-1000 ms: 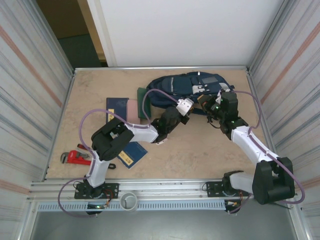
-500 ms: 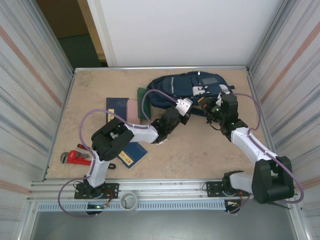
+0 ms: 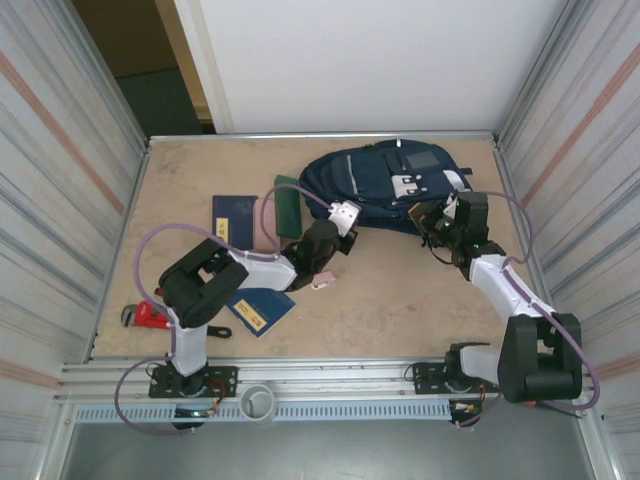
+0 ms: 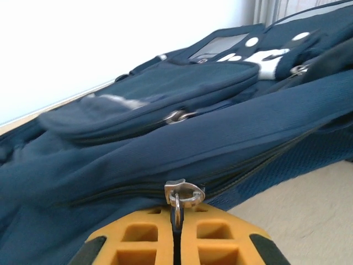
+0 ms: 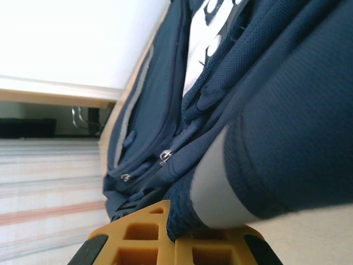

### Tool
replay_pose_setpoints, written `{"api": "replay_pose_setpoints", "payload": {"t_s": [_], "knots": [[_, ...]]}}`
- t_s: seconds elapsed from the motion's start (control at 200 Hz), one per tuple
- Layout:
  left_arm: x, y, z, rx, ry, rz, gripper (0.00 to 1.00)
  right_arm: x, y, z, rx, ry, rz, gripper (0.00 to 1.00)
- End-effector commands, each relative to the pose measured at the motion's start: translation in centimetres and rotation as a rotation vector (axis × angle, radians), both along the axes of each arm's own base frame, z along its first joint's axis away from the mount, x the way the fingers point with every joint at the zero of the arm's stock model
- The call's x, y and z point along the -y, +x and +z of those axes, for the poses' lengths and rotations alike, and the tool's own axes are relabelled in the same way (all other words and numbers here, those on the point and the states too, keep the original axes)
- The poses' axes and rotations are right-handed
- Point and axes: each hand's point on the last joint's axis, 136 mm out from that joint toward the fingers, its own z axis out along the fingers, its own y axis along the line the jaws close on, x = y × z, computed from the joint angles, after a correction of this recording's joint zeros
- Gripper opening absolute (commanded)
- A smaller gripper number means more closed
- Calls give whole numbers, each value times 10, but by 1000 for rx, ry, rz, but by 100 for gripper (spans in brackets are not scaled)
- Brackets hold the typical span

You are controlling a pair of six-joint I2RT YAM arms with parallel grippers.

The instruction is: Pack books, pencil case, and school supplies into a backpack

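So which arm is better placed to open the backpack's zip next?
Left. The left hand is shut on the metal zip pull; the right hand just pinches backpack fabric.

Beige table (image 3: 400, 290) with backpack (image 3: 385, 185), booklets (image 3: 234, 212), green book (image 3: 288, 205), wrench (image 3: 145, 315)

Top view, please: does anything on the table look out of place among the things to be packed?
Yes: a red pipe wrench lies near the left front corner of the table, a workshop tool among the books and backpack, so it looks misplaced. Nothing looks spilled or damaged.
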Motion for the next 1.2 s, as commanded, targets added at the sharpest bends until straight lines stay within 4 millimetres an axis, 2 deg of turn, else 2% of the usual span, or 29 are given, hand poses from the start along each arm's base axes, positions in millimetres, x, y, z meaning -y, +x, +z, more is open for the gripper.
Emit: {"api": "replay_pose_setpoints", "payload": {"t_s": [0.0,0.075,0.185,0.356,0.516,0.591,0.711,0.776,0.882,0.997,1.052,1.192], "knots": [[-55,19,1,-42,12,156,0,23,7,-1,10,-105,17,0],[-59,17,-12,-70,71,136,0,31,6,-11,-16,-134,41,0],[-53,10,-27,-115,116,78,0,39,9,-25,-59,-159,77,0],[-26,-8,-44,-186,128,-36,0,35,22,-45,-102,-108,126,0],[4,-27,-56,-221,158,-120,0,45,34,-55,-138,-75,113,0],[12,-32,-59,-233,152,-134,0,46,33,-59,-153,-77,101,14],[23,-38,-61,-248,146,-158,0,47,19,-62,-174,-106,71,47],[30,-42,-60,-248,143,-172,0,45,6,-66,-189,-132,56,57],[41,-47,-58,-246,143,-200,0,32,-13,-70,-190,-140,30,66],[49,-51,-58,-243,147,-221,0,5,-26,-75,-183,-101,20,73],[51,-52,-58,-242,148,-226,0,-4,-28,-74,-175,-95,17,77],[54,-56,-57,-240,145,-234,0,-23,-25,-78,-177,-93,2,78]]}}
